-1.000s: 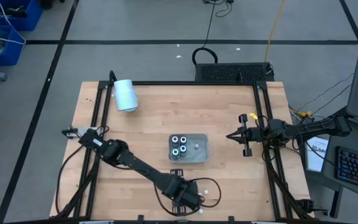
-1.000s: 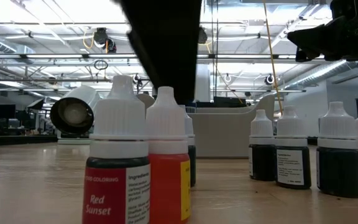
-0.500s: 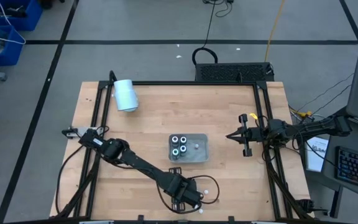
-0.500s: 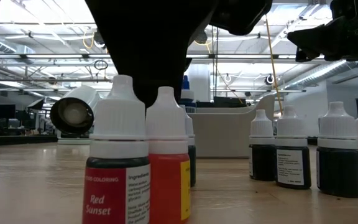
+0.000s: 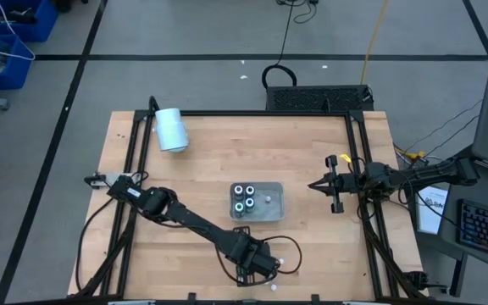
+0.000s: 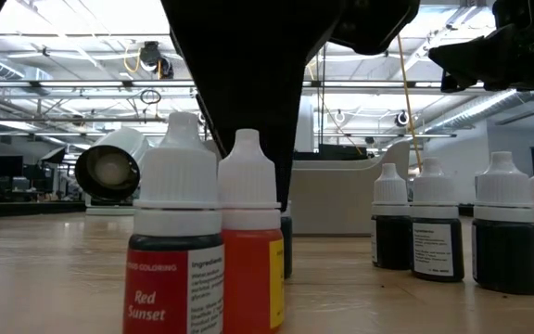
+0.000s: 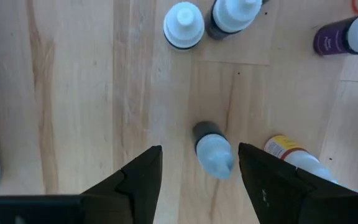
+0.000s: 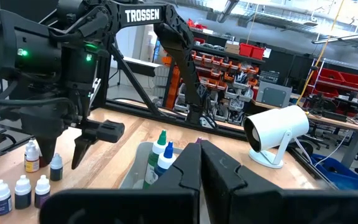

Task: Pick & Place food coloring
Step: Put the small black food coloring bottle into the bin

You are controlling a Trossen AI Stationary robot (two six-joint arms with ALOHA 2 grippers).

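The left gripper (image 7: 197,165) hung over the loose food coloring bottles (image 5: 288,261) at the counter's (image 5: 312,152) near edge, its jaws wide and straddling one dark bottle with a pale cap (image 7: 212,149). The main risk, as I judged it, was crowding: a yellow-labelled bottle (image 7: 291,154) stood just beside one finger, so a descent slightly off line could tip it or pinch two bottles together. The wrist view showed that neighbour and the gap clearly, whereas the high view showed only white dots under the arm. The high view alone showed the grey tray (image 5: 274,210) already holding four bottles (image 5: 244,198), well apart from the cluster. The low view showed the label on the nearest bottle (image 6: 179,241), though which bottle was targeted was probably hidden there. The right gripper (image 5: 313,185) waited at the counter's right edge, jaws closed on nothing.
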